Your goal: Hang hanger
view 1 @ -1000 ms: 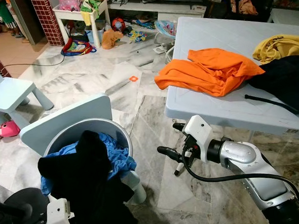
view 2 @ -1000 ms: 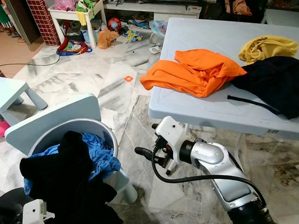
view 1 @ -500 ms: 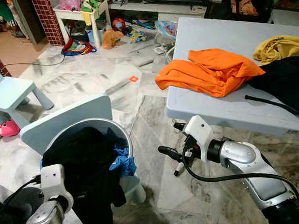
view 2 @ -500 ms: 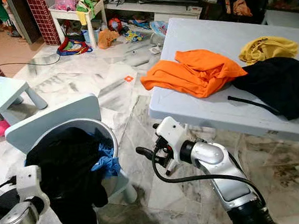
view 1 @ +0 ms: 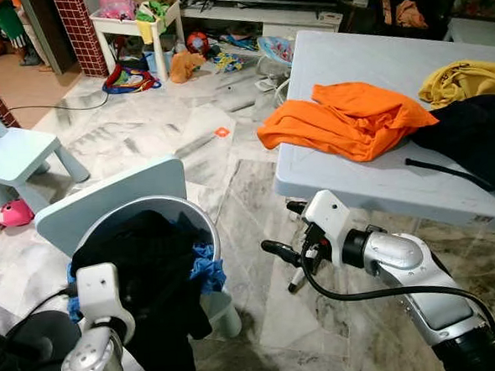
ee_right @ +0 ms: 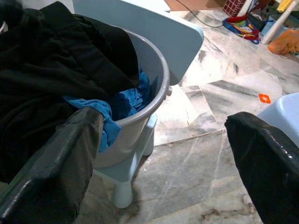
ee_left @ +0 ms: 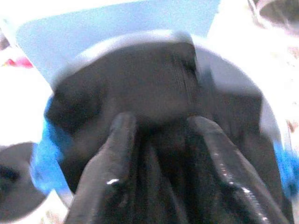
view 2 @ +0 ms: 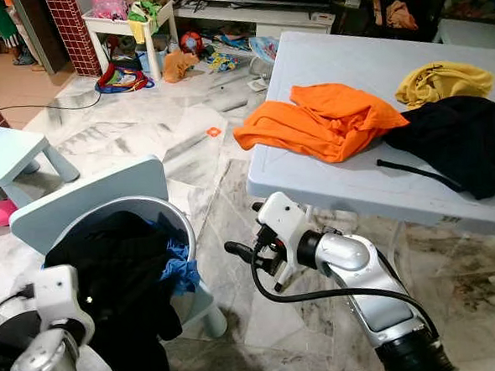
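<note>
A grey bucket (view 1: 206, 226) stands on a small pale blue chair (view 1: 105, 198), heaped with a black garment (view 1: 152, 275) and a blue cloth (view 1: 207, 268). My left gripper (ee_left: 161, 123) is low on the left, part open over the black garment, which drapes over the bucket's front rim. My right gripper (view 1: 277, 227) hovers open and empty in front of the table's near edge, right of the bucket. A thin black strip (view 1: 440, 169) pokes out from a second black garment (view 1: 475, 134) on the table; I cannot tell what it is.
The pale blue table (view 1: 357, 187) on the right also carries an orange shirt (view 1: 352, 116) and a yellow garment (view 1: 464, 80). Another small blue chair (view 1: 15, 158) stands at the left. Toys litter the far floor (view 1: 189, 59). Marble floor lies between bucket and table.
My left arm rose beside the bucket. The black garment, first heaped high, has spread and now hangs down over the bucket's front. The right arm stayed put.
</note>
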Controlling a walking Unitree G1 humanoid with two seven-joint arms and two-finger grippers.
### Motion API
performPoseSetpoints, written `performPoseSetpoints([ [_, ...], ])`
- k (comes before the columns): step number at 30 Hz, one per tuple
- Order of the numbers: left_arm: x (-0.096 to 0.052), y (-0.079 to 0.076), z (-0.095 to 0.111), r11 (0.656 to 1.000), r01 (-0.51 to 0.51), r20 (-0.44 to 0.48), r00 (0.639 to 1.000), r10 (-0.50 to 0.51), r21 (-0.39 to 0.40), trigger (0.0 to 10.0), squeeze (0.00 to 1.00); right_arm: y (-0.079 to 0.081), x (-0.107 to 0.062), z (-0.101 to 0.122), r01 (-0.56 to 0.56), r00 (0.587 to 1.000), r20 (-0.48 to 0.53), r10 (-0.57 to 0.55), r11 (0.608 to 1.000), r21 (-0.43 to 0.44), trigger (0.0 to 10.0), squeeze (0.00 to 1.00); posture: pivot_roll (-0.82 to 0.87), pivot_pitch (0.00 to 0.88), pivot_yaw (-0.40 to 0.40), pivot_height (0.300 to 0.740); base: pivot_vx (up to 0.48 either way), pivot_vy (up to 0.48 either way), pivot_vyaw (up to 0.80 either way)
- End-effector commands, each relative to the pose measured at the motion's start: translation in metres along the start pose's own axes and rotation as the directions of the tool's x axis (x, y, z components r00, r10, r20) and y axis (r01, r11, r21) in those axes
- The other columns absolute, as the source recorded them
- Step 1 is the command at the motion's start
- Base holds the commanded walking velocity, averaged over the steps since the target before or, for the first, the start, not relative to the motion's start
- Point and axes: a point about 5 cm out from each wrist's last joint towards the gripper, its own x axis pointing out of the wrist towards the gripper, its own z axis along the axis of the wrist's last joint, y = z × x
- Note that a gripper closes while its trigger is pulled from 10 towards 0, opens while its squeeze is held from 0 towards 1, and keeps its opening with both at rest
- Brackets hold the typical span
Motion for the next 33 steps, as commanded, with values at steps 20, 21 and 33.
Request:
performPoseSetpoints([
  [20,0.048,0.000,0.020,0.967,-0.065,-0.100,0.994,0.041,-0.246,10.0,1.00,0.002,0.000,0.000,-0.010,1.000,-0.004,0.010,0.999,-0.036,10.0,0.00,-0.12,0.064,-0.035,0.740,0.000,0.000,0.00],
  [21,0.049,0.000,0.019,0.967,-0.062,-0.114,0.993,0.035,-0.245,10.0,1.00,0.002,0.000,0.000,-0.011,1.000,-0.005,0.010,0.999,-0.037,10.0,0.00,-0.12,0.064,-0.035,0.740,0.000,0.000,0.00],
  [33,0.052,0.008,0.003,0.968,-0.021,-0.229,0.973,-0.038,-0.251,0.0,0.00,0.005,0.000,-0.003,-0.008,1.000,-0.021,0.007,0.999,-0.042,10.0,0.00,-0.11,0.071,-0.025,0.740,0.000,0.000,0.00],
])
